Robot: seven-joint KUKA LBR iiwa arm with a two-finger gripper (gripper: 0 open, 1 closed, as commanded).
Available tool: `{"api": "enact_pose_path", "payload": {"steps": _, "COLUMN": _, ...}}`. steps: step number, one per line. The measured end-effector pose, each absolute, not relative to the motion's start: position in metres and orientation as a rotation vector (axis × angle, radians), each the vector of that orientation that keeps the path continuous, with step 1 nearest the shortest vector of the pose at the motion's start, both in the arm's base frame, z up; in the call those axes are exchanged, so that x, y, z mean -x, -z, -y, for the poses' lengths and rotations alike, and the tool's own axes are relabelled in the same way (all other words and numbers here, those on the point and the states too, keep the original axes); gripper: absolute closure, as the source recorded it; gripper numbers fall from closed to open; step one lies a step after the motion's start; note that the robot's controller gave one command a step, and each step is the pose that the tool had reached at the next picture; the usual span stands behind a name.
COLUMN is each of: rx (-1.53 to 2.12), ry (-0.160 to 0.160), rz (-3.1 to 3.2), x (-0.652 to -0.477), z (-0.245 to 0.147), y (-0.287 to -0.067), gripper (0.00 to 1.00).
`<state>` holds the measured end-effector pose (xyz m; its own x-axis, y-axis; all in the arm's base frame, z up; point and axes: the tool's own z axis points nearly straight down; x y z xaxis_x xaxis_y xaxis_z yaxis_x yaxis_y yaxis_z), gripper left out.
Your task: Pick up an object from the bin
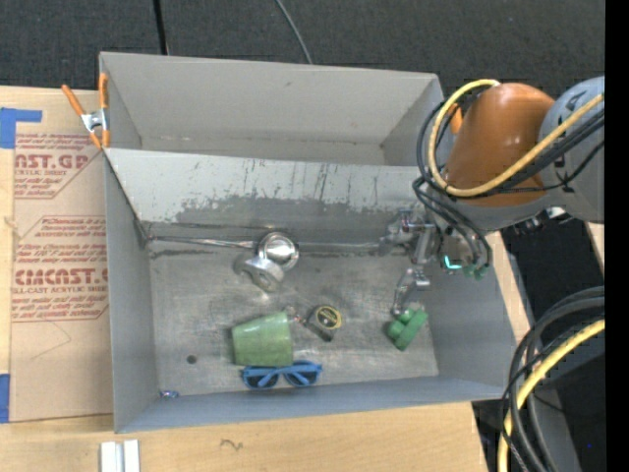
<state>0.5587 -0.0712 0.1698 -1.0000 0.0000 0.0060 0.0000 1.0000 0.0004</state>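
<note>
The arm's orange cover (pixel 498 141), ringed by yellow and black cables (pixel 439 155), stood highest toward the camera, up and to the right of the gripper (pixel 405 305). The gripper hung low over the right part of the grey bin (pixel 265 106), pointing down toward the floor. Whether it was spread or pressed together could not be told, and nothing could be seen gripped in it.

Directly under its tip lay a small green block (pixel 407 328), tilted, its upper end just at the gripper. Whether the two touched could not be told.

Left of the gripper, near but apart, sat a small round dark thing with a yellow ring (pixel 325 320). Farther left lay a green cup (pixel 262 340) on its side, and just below the cup a pair of blue sunglasses (pixel 282 374) lay along the near wall. Up and to the left of the gripper, well apart, a shiny silver metal cup (pixel 267 257) rested near the foot of the back wall.
</note>
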Motion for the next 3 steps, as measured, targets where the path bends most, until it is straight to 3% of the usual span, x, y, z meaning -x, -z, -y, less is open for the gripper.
{"api": "enact_pose_path", "payload": {"steps": 1, "rx": -0.379, "ry": 0.001, "rz": 3.115, "x": -0.505, "z": 0.142, "y": -0.075, "gripper": 0.0}}
{"api": "enact_pose_path", "payload": {"steps": 2, "rx": -0.384, "ry": 0.001, "rz": 3.118, "x": -0.507, "z": 0.14, "y": -0.077, "gripper": 1.0}}
{"api": "enact_pose_path", "payload": {"steps": 3, "rx": -0.878, "ry": -0.006, "rz": 3.025, "x": -0.509, "z": 0.14, "y": -0.25, "gripper": 1.0}}
